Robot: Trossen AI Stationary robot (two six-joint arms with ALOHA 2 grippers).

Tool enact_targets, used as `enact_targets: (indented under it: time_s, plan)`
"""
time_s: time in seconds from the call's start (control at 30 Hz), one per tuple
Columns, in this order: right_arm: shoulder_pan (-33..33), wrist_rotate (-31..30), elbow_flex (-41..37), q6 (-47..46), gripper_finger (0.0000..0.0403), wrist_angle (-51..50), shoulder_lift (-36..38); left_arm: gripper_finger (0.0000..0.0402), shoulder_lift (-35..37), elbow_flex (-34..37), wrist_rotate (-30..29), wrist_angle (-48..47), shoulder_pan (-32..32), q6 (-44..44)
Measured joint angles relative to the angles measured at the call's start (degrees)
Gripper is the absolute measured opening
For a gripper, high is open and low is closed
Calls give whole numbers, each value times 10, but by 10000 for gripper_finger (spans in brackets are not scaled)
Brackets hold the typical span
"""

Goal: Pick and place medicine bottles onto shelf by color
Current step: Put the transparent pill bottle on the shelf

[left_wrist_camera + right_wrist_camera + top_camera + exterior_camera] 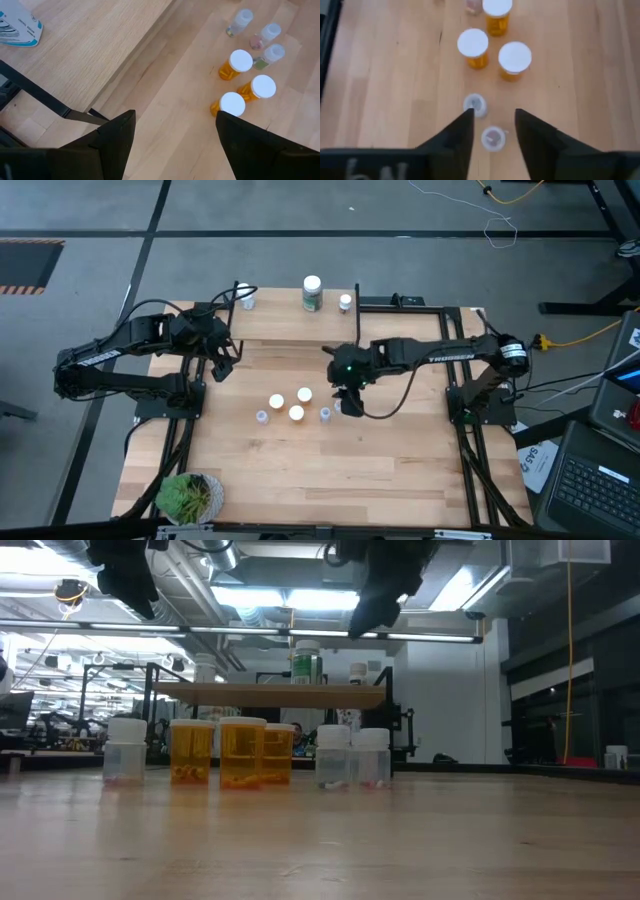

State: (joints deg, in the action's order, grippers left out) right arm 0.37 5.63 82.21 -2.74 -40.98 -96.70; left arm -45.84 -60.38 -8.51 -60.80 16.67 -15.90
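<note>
Three orange bottles with white caps (296, 413) (472, 47) stand on the table's middle, with small clear bottles (262, 418) beside them. My right gripper (493, 131) is open and hovers high over one small clear bottle (493, 137), which shows between its fingers; it is well above the bottles in the low view (380, 600). My left gripper (175, 130) is open and empty above the shelf's near edge (222, 365). The shelf (285, 325) carries a greenish bottle (313, 293) and two small bottles (345, 303) (247, 300).
A green potted plant (190, 495) stands at the table's near left corner. The shelf's black legs (45, 97) stand close to my left gripper. The bottles stand in a tight cluster (240, 752). Bare tabletop lies toward the near edge (330, 480).
</note>
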Motion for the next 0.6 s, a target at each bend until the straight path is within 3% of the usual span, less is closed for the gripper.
enact_targets:
  time_s: [0.23, 0.43, 0.6]
  plan:
    - [1, -11, 0, 2, 212, -2, -59, 271, 0, 0, 0, 0, 0, 0]
    - [0, -116, 0, -46, 211, -18, -99, 271, 0, 0, 0, 0, 0, 0]
    - [-12, -121, 0, -112, 205, -35, -112, 271, 0, 0, 0, 0, 0, 0]
